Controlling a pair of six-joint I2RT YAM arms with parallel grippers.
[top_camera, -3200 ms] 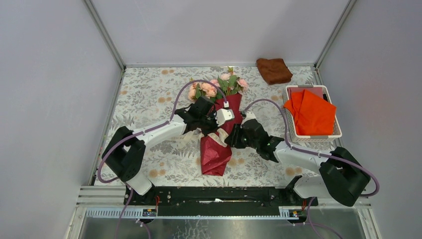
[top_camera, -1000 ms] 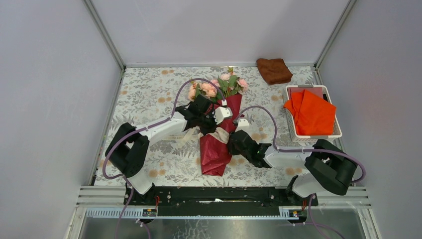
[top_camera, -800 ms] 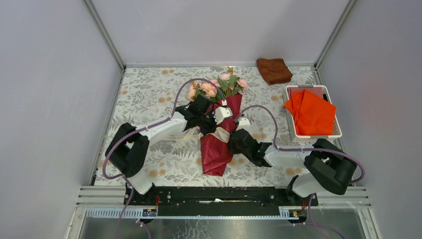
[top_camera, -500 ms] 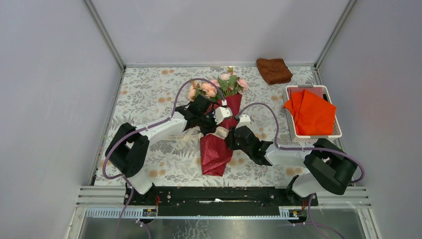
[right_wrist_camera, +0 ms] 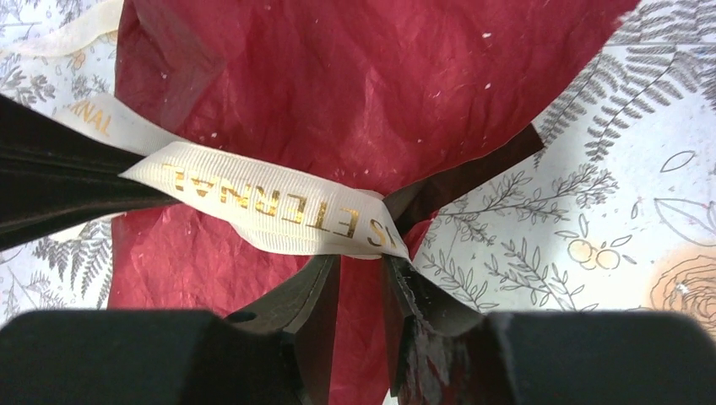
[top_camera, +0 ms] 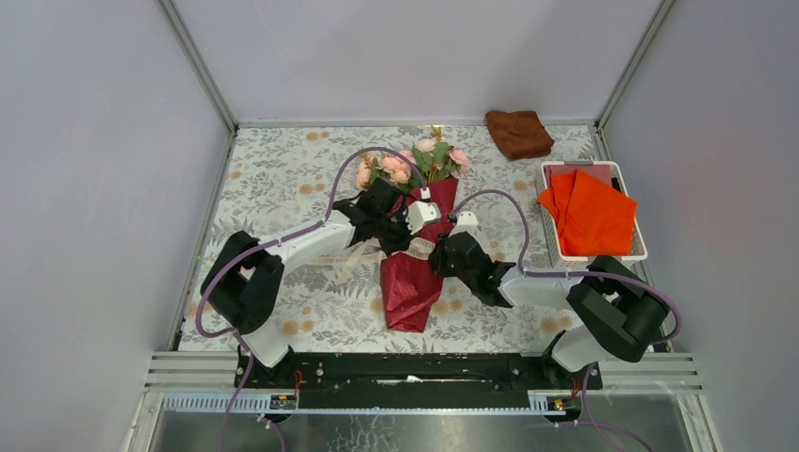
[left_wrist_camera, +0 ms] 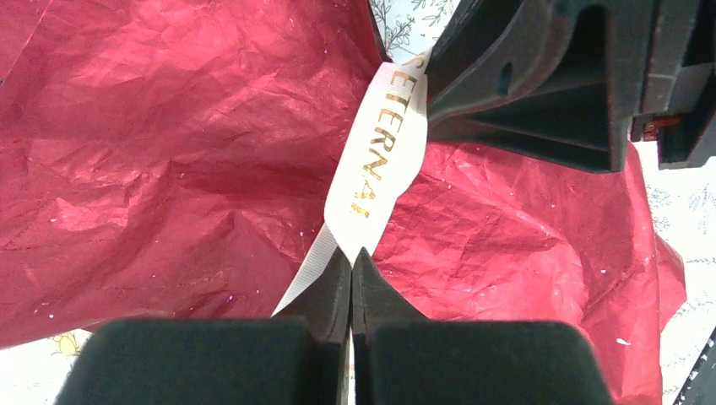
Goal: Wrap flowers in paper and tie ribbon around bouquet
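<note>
Dark red paper (top_camera: 407,294) wraps the stems in a cone lying on the floral-printed table (top_camera: 283,179), its narrow crumpled end pointing toward the arm bases. Just past that, at the cone's waist, a cream ribbon (left_wrist_camera: 376,169) with gold lettering runs across the paper between the two grippers. The left gripper (left_wrist_camera: 350,253), at the cone's left side, has its jaws pressed together on the ribbon. The right gripper (right_wrist_camera: 361,261), at the cone's right edge, holds its jaws a little apart, with red paper showing through the gap and the ribbon's lettered end lying across the tips. Farther on, the flowers (top_camera: 415,162) fan from the cone's wide mouth. Beyond them sit a white basket (top_camera: 597,256) of orange sheets (top_camera: 589,212) at the right and a folded brown cloth (top_camera: 518,133) by the far wall.
</note>
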